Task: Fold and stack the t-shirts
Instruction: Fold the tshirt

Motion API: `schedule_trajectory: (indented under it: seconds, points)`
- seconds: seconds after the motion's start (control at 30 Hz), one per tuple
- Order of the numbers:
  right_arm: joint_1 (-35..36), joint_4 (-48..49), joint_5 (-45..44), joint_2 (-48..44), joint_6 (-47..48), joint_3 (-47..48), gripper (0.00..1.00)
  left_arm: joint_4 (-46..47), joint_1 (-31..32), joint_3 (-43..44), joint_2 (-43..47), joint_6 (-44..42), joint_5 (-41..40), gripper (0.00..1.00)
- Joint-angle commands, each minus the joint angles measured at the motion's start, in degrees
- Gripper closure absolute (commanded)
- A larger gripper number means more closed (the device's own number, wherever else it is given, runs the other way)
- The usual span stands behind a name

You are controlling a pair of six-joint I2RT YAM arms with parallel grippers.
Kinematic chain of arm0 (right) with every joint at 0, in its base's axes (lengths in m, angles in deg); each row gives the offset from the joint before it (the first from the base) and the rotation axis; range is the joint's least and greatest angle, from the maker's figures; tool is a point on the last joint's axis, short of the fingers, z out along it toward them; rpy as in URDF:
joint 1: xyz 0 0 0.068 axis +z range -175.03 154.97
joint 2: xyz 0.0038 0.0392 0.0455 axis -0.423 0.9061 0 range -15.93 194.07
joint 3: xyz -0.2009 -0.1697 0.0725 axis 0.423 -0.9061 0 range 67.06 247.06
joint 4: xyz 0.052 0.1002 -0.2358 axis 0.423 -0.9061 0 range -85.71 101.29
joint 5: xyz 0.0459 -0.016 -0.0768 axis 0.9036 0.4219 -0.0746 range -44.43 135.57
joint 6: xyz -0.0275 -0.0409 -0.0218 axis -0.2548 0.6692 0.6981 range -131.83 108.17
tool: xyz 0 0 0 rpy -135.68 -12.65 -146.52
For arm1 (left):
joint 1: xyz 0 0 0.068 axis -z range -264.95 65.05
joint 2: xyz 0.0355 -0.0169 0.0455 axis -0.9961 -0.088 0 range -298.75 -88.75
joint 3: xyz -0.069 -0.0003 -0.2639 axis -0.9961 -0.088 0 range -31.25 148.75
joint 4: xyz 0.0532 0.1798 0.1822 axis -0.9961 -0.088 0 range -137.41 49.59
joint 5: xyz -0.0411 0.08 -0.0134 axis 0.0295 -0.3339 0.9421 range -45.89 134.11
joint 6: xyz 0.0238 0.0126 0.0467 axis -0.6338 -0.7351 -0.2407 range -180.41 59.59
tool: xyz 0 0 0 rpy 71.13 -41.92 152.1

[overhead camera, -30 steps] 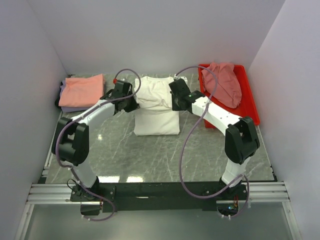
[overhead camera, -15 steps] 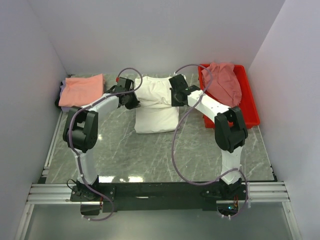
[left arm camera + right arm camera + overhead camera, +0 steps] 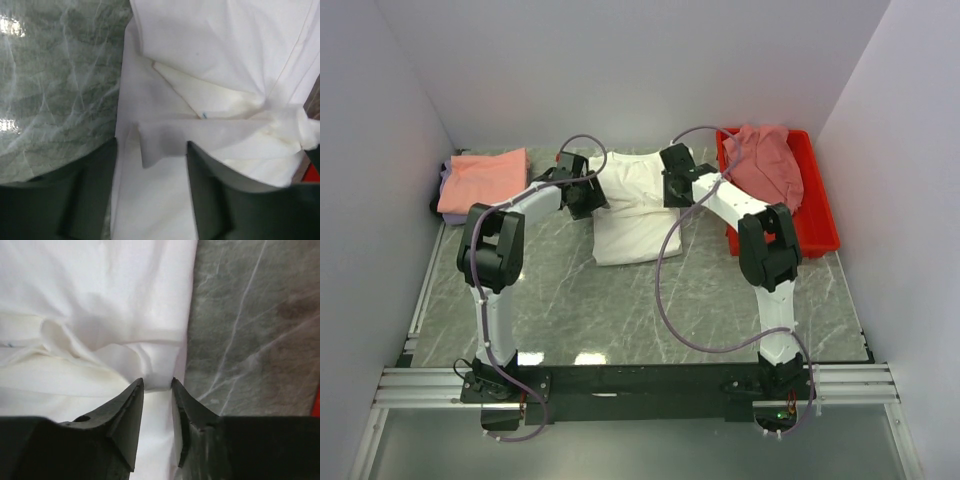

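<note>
Your right gripper [image 3: 156,382]: partly open, releasing an edge of the white t-shirt [image 3: 100,300]. Your left gripper [image 3: 151,145]: fingers [image 3: 90,190] spread, its fold between them.

Robot lab test cell, not a home or shop. Evidence: plain white enclosure walls [image 3: 640,70] box the workspace in on three sides. The grey marble-look desk [image 3: 620,300] has an aluminium extrusion rail [image 3: 430,385] along its near edge. Left arm [image 3: 485,260] and right arm [image 3: 770,260] are bolted to a black crossbar [image 3: 640,382] on that rail. Purple cables [image 3: 670,300] run exposed along both arms. The props are a white t-shirt [image 3: 635,215], a folded stack [image 3: 485,180] and a red tray [image 3: 817,215].
</note>
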Motion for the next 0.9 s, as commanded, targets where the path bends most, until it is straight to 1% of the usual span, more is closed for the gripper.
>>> schedule_trajectory:
  seconds: [0.0,0.03,0.07,0.13,0.17,0.2,0.23,0.27,0.3,0.33,0.4,0.43,0.47,0.53,0.57,0.6,0.7,0.8,0.87]
  points:
    - [-0.8,-1.7,0.0,-0.5,1.2,4.5,0.61,-0.2,-0.1,2.5,2.5,-1.5,1.1,0.32]
    - [-0.8,-2.2,0.2,-0.9,1.4,4.9,0.50,-0.2,-0.1,2.3,3.3,-1.7,1.1,0.27]
    - [-0.9,-3.0,0.7,-1.3,1.5,5.5,0.40,-0.3,-0.1,2.1,4.1,-1.8,1.2,0.18]
    - [-0.8,-3.6,2.8,-3.9,1.6,5.4,0.33,-0.2,-0.1,1.2,6.8,-1.7,1.8,0.01]
    - [-0.9,-3.1,3.6,-5.0,1.3,3.6,0.30,0.0,-0.1,-0.3,7.9,-1.4,2.0,0.01]
    - [-0.8,-2.4,5.6,-8.1,1.1,2.2,0.27,0.3,0.0,-1.3,10.3,-1.2,2.3,0.01]
    - [-0.7,-1.7,6.6,-9.8,0.8,0.4,0.27,1.7,0.1,-2.5,11.6,-0.8,2.9,0.01]
    - [-0.7,0.4,8.3,-11.5,0.3,-3.8,0.27,2.4,0.1,-3.9,12.8,-0.5,3.9,0.01]
    - [-0.4,1.6,10.1,-15.1,0.0,-6.0,0.26,3.0,0.3,-6.7,15.2,-0.2,4.6,0.00]
    - [-0.3,3.0,14.7,-16.8,-0.4,-10.5,0.26,3.6,0.5,-8.0,16.3,0.4,4.9,0.01]
    - [-0.2,6.6,19.0,-20.6,-0.7,-14.4,0.25,4.8,1.2,-11.7,19.1,1.4,5.6,0.01]
    - [0.1,7.8,21.2,-21.4,-0.3,-17.0,0.24,5.3,1.5,-12.9,19.9,2.1,6.0,0.01]
    - [0.2,9.4,23.7,-21.8,-0.3,-17.7,0.24,6.1,2.2,-15.5,20.7,2.5,6.4,0.01]
    - [0.9,9.4,24.5,-20.9,0.3,-17.4,0.23,7.5,3.2,-18.6,23.6,4.0,6.5,0.01]
    - [1.3,8.1,24.5,-20.2,0.5,-15.8,0.23,8.4,4.3,-20.3,24.8,4.5,6.3,0.00]
    - [1.5,7.8,24.1,-18.5,0.7,-15.0,0.23,10.1,4.9,-23.3,26.6,4.9,6.2,0.00]
    - [2.1,8.8,25.2,-14.5,1.1,-12.1,0.23,11.0,7.1,-27.7,29.3,6.3,5.5,0.01]
    - [2.3,8.7,25.8,-8.8,1.3,-6.8,0.23,11.4,8.7,-31.4,31.6,7.3,5.0,0.01]
    - [2.7,7.4,25.2,-5.9,1.8,-1.4,0.23,11.3,9.3,-33.4,32.8,7.5,4.1,0.01]
